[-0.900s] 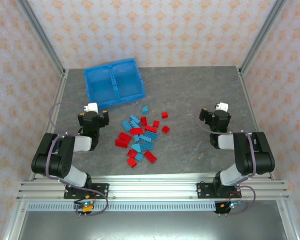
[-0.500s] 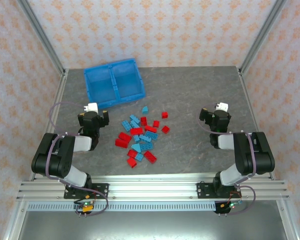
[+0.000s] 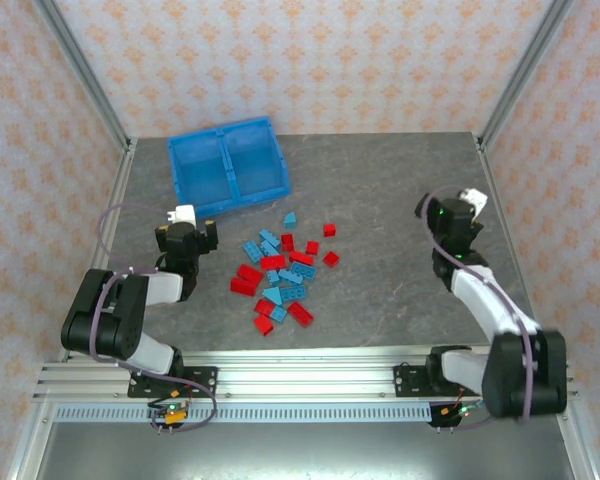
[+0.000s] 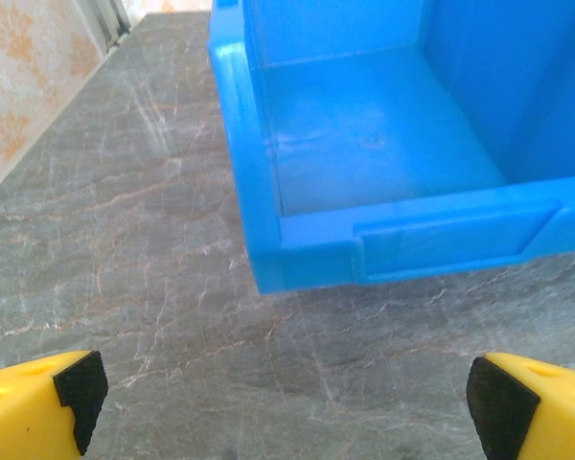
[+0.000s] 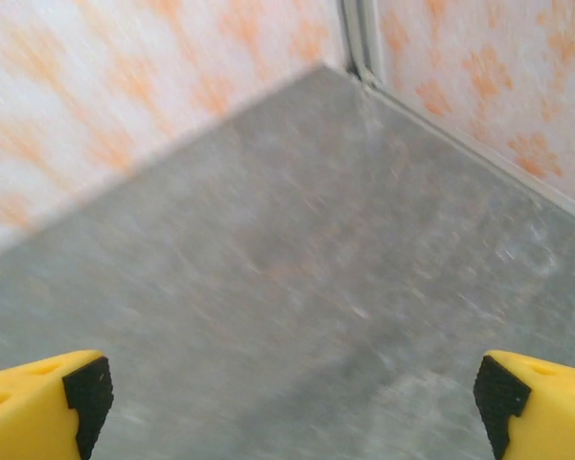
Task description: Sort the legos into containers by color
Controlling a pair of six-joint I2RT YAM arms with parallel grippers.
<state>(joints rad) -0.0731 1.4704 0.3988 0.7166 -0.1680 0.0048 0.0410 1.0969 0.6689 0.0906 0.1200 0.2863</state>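
Both my tools are spread wide and hold nothing. My left tool point(image 4: 287, 398) sits low over the tabletop point(image 4: 125, 240) and looks right at the near wall of the bin point(image 4: 412, 244). My right tool point(image 5: 287, 393) is over bare tabletop on the right side, well apart from the legos point(image 3: 280, 272). Its picture is smeary, so I think it faces the far corner, but I am not sure.

The legos lie in a loose pile in the middle, red and blue mixed, nearer my left tool and just in front of the bin. None are in its two boxes point(image 3: 202, 165) yet.

To do this well, I should start with one brick at the edge of the pile — one with room on both sides. Come straight down, pinch its two flat sides, then lift slowly. Red goes in one box and blue in the other — never mixed.
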